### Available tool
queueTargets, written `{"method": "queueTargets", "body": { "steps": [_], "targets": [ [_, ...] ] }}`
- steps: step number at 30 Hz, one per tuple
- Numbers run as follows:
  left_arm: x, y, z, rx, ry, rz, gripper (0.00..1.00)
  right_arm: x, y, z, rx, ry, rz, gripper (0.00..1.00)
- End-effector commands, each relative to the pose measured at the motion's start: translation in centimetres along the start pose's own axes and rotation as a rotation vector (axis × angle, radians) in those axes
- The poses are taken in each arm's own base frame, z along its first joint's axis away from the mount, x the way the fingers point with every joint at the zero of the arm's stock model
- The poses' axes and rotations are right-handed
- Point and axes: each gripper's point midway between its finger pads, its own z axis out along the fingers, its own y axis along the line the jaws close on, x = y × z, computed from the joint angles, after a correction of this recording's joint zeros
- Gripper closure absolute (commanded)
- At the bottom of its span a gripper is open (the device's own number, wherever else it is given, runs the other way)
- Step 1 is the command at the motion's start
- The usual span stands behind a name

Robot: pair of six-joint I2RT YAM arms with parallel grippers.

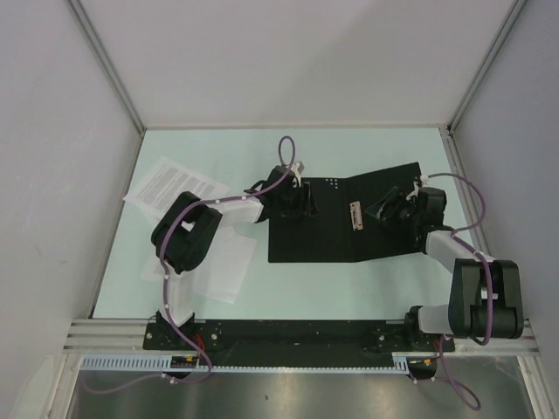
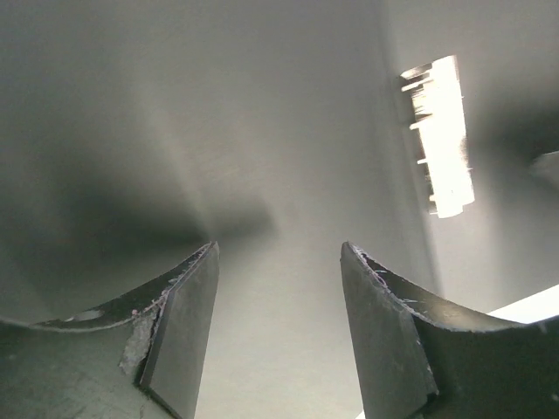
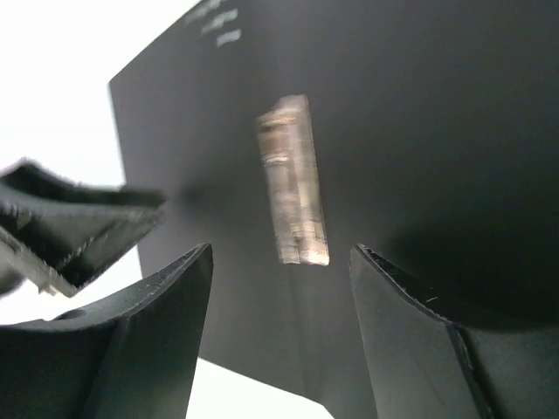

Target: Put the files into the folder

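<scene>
Far left on the pale green surface (image 1: 349, 292), the files (image 1: 170, 188) lie outside the folder. One sheet with printed text sits at an angle near the left wall. More white sheets (image 1: 225, 266) lie closer to the arm bases, partly under the left arm, so they cannot be counted. No paper is in either end effector, and none lies on the folder.

The left end effector (image 1: 297, 202) hangs over the left panel of the folder (image 1: 314, 237). Its wrist view shows the fingers spread with nothing between them. The folder lies open at the middle of the surface, black inside facing up, but its right panel is still tilted up. The metal spine clip (image 1: 355, 216) sits between the two panels, and the right panel is skewed away toward the far right. The right end effector (image 1: 391, 208) is over that right panel. Its fingers are also apart and empty, with the clip in view just ahead of them.

By my reading, opening the folder is almost done; the right panel still has to come down flat. Every sheet has yet to be picked up, carried over and laid inside, and the cover may need closing after that.

Neither wrist view settles whether the fingertips touch the panel or hover just above it. The right wrist picture is blurred, and whether the clip stands open or shut is too small to make out.
</scene>
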Motion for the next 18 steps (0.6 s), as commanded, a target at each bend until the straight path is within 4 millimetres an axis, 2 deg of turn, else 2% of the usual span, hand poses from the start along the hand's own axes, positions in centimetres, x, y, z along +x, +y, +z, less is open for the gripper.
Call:
{"method": "queueTargets", "body": {
  "steps": [1,2,5,7,9,12,14,17,18],
  "targets": [
    [0.4,3.2,0.4,-0.066,-0.004,-0.012,0.37,1.4,-6.7,-1.2,0.186,0.002,0.216,0.34],
    [0.9,3.8,0.3,-0.08,0.01,-0.022,0.37,1.6,-8.3,-1.3,0.217,0.003,0.285,0.36],
    [1.4,5.1,0.3,-0.103,0.027,-0.047,0.37,2.7,-10.2,-1.2,0.225,0.025,0.346,0.37],
    [1.5,5.5,0.4,-0.115,0.035,-0.029,0.39,2.7,-9.8,-1.0,0.195,0.037,0.316,0.37],
    [1.1,4.8,0.2,-0.099,0.023,0.019,0.4,2.7,-8.6,-0.8,0.151,0.043,0.254,0.36],
    [0.6,1.3,0.3,0.0,0.028,0.077,0.39,2.2,-6.1,-0.7,0.08,0.045,0.133,0.35],
    [0.2,-1.7,0.4,0.096,0.028,0.089,0.39,2.1,-5.0,-0.7,0.044,0.046,0.088,0.36],
    [-0.5,-4.5,1.4,0.178,0.006,0.055,0.4,2.3,-3.2,-0.1,-0.035,0.075,0.034,0.39],
    [0.2,-4.7,2.3,0.186,0.028,0.03,0.41,2.1,-2.6,0.1,-0.056,0.082,0.023,0.41]
  ]
}}
